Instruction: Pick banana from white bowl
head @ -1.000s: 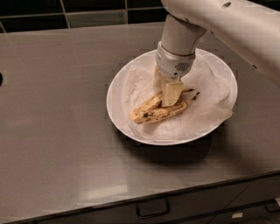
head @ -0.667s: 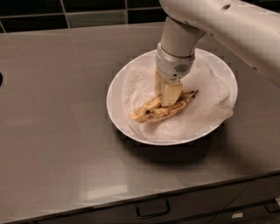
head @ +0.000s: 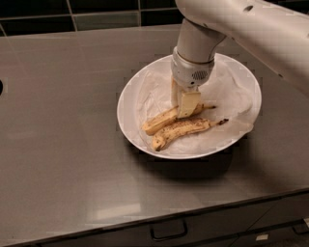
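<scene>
The wide white bowl [head: 120, 113] sits on the grey counter, lined with crumpled white paper. Two bananas lie in it side by side. The straighter yellow banana [head: 161, 120] lies behind, its stem pointing right. The more curved, brown-speckled banana [head: 186, 128] lies just in front of it. My gripper [head: 183, 102] reaches down from above into the bowl. Its pale fingers [head: 189, 104] straddle the middle of the straighter banana and are closed on it, hiding its mid-length. The banana's left end still rests near the paper.
The grey counter [head: 63, 144] spreads wide to the left and front of the bowl. A dark tiled wall [head: 96, 9] runs along the back. The counter's front edge has a drawer with a handle [head: 168, 231] below it. My arm [head: 251, 29] crosses the upper right.
The two bananas, earlier pressed together under the fingers, now lie apart. The straighter one sits slightly back in my fingers. The gripper has barely moved.
</scene>
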Robot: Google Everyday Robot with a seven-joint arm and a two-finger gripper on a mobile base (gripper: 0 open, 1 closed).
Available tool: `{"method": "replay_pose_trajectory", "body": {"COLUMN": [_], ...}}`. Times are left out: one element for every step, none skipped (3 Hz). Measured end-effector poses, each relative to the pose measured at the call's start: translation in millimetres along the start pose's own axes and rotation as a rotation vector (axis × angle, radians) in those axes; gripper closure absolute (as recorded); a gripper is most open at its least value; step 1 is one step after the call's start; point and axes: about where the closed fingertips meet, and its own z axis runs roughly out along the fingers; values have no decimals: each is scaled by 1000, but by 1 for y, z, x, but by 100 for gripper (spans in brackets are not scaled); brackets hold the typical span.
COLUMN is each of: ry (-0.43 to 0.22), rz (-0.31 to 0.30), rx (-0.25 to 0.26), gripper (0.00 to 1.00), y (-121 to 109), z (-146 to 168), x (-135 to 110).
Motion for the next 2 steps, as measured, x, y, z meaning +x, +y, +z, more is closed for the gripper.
{"method": "replay_pose_trajectory", "body": {"ry": [0, -33], "rz": [0, 16], "rx": [0, 79], "gripper": [100, 100], "y": [0, 11], "z": [0, -23], "x": [0, 2]}}
